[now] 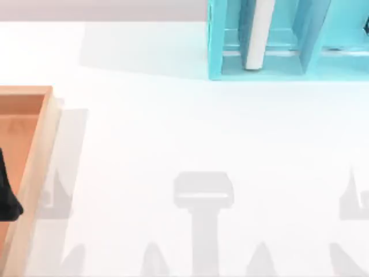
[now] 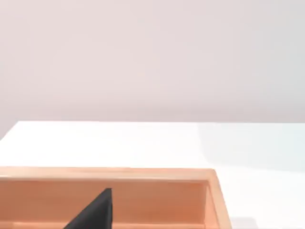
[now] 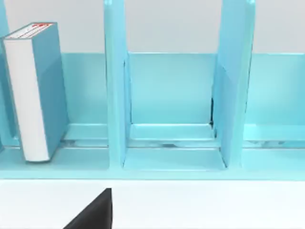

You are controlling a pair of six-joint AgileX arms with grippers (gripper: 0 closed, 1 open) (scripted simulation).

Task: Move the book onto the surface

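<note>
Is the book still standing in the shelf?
Yes: the book stands upright inside a compartment of the turquoise shelf, not yet on the tabletop.

The white surface [image 1: 190, 133] carries a turquoise shelf unit [image 1: 288, 72] and a wooden tray [image 1: 34, 167].

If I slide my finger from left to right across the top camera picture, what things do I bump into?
Left pincer → wooden tray → bare white tabletop → turquoise shelf unit → book standing inside the shelf.
</note>
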